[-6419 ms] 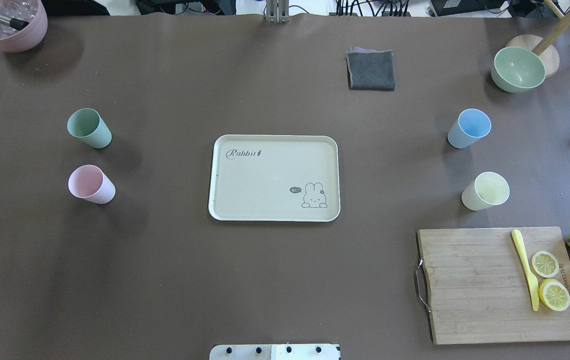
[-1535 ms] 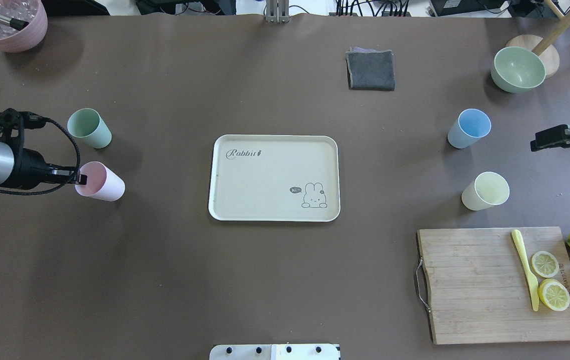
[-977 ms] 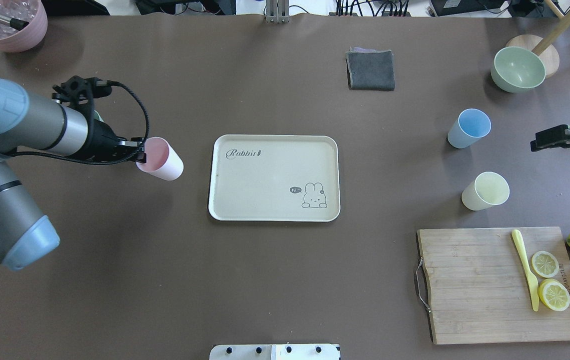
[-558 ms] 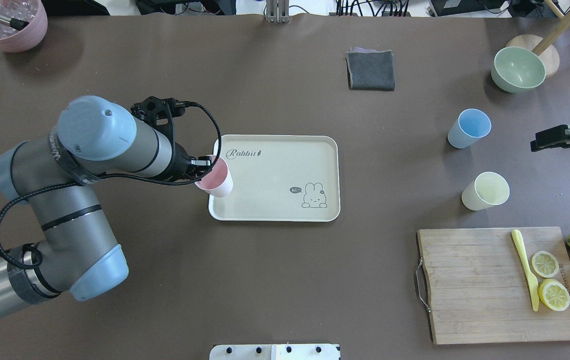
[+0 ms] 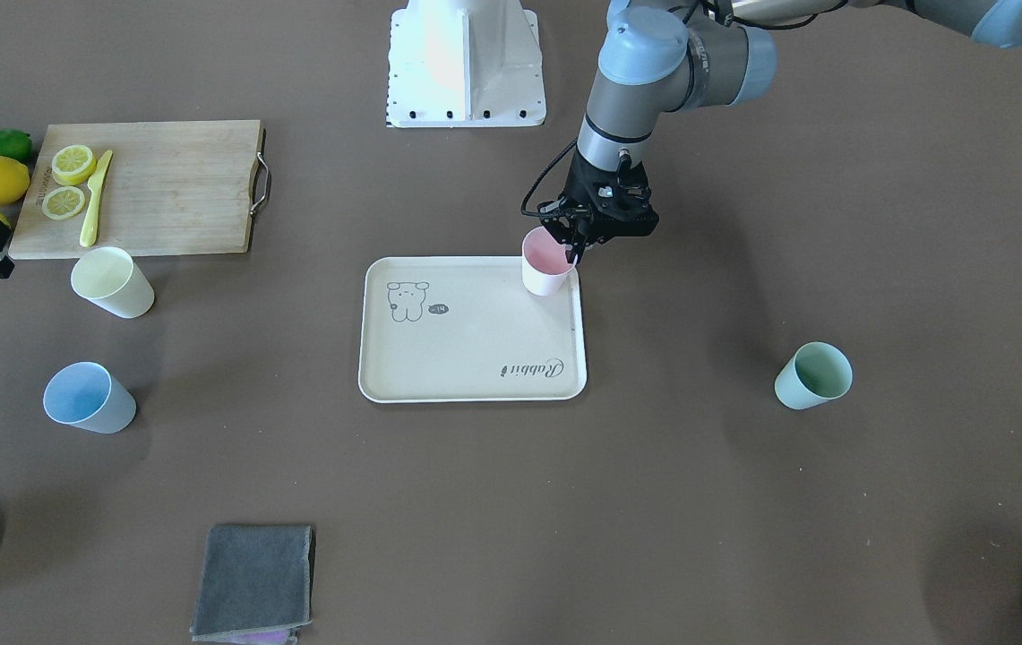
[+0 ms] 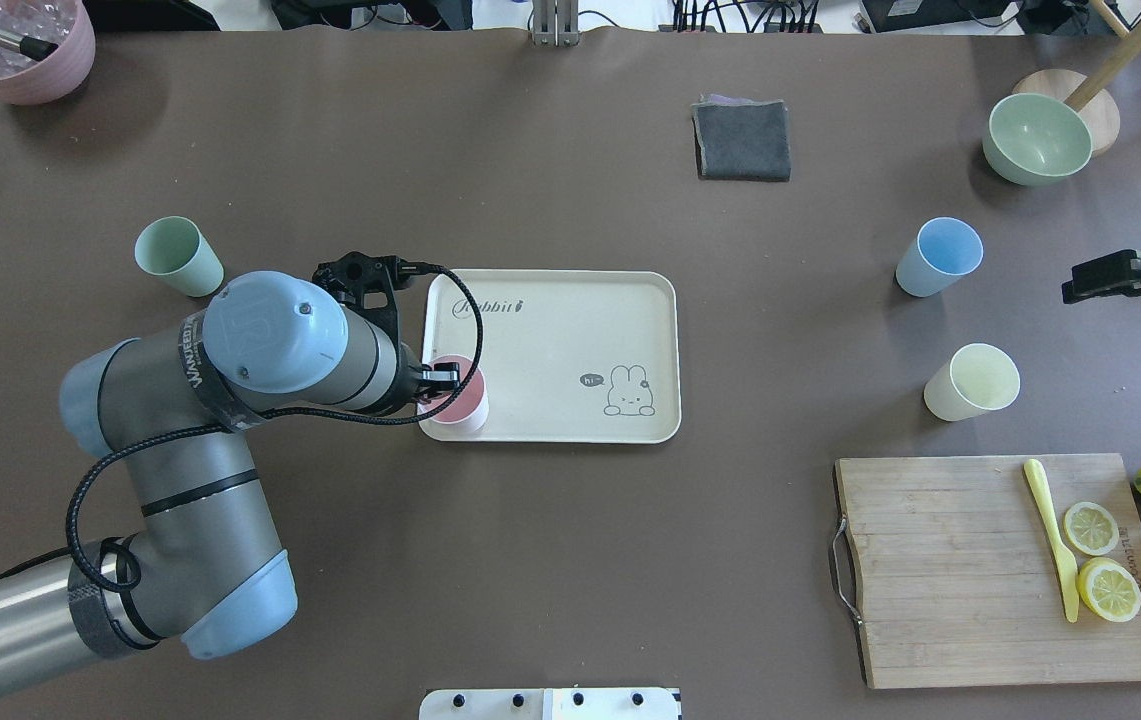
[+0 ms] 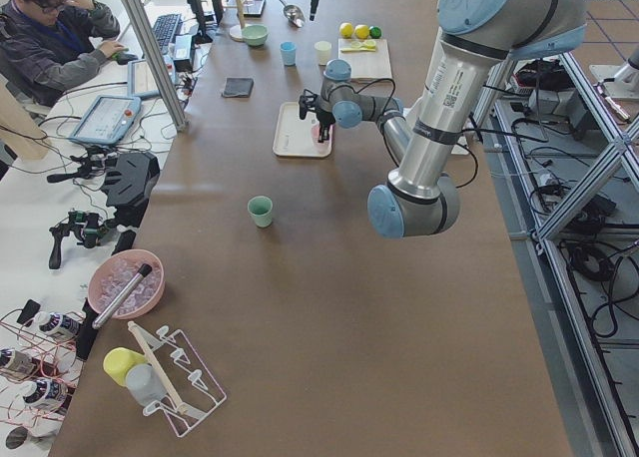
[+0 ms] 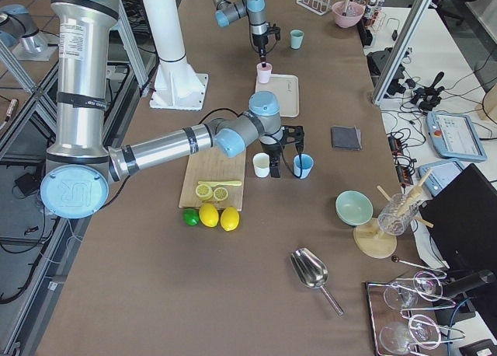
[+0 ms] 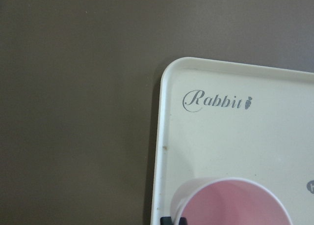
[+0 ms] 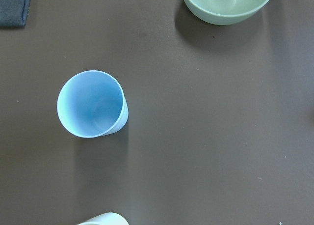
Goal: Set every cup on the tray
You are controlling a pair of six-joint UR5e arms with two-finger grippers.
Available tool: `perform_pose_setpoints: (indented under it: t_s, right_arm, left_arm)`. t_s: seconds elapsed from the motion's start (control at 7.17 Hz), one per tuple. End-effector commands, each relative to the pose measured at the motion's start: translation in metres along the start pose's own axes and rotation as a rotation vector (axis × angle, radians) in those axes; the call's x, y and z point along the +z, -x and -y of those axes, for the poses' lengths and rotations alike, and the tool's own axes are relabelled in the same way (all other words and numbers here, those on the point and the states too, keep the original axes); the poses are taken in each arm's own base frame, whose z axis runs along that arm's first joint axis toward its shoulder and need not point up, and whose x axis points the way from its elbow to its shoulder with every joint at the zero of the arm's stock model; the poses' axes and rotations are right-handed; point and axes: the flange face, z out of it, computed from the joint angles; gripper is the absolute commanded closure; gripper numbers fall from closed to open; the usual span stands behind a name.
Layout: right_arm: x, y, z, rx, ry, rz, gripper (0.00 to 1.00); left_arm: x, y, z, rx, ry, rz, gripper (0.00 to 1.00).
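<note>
One pink cup [image 6: 460, 402], rim pinched by the left tool [image 6: 444, 381], should settle flat in the overhead view's lower-left corner of the tray [image 6: 550, 340] before release.

On the counter [image 8: 256, 286], the far left arm's hand [image 8: 264, 58] hangs just above the pink cup [image 8: 264, 75] at the tray's [image 8: 279, 97] corner, while the near right arm's hand [image 8: 281, 158] hovers by the yellow cup [image 8: 261, 165] and blue cup [image 8: 303, 166].

Long brown table [image 7: 329, 307], grey tiled floor [image 7: 599, 402]
</note>
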Motion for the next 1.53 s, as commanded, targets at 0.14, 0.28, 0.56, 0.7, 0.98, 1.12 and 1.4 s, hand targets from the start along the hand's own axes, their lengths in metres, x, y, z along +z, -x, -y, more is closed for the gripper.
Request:
perform_pose_setpoints:
  t_s: [0.14,0.28,0.56,0.7,0.98,1.12,1.4]
  right_arm:
    - [0.002,0.001,-0.001,0.0,0.006,0.0,0.0]
    - [0.007,0.005,-0.003,-0.007,0.012,-0.003,0.02]
    - [0.031,0.025,-0.019,0.041,0.03,-0.036,0.03]
    - [0.047,0.036,-0.03,0.019,0.04,-0.059,0.03]
    - [0.068,0.043,-0.056,-0.021,0.099,-0.073,0.11]
    - [0.076,0.045,-0.061,-0.031,0.107,-0.084,0.21]
    - [0.096,0.042,-0.066,-0.023,0.112,-0.122,0.67]
  left_arm:
    - [-0.02,-0.005,0.001,0.007,-0.018,-0.036,0.03]
    - [-0.045,0.003,0.024,-0.008,-0.053,-0.055,0.02]
    - [-0.068,0.053,0.081,0.085,-0.065,-0.032,0.02]
    - [-0.079,0.068,0.098,0.09,-0.055,-0.036,0.02]
    - [-0.082,0.07,0.104,0.086,-0.066,-0.035,0.02]
    - [-0.082,0.07,0.104,0.086,-0.066,-0.035,0.02]
    - [-0.082,0.071,0.103,0.086,-0.065,-0.034,0.02]
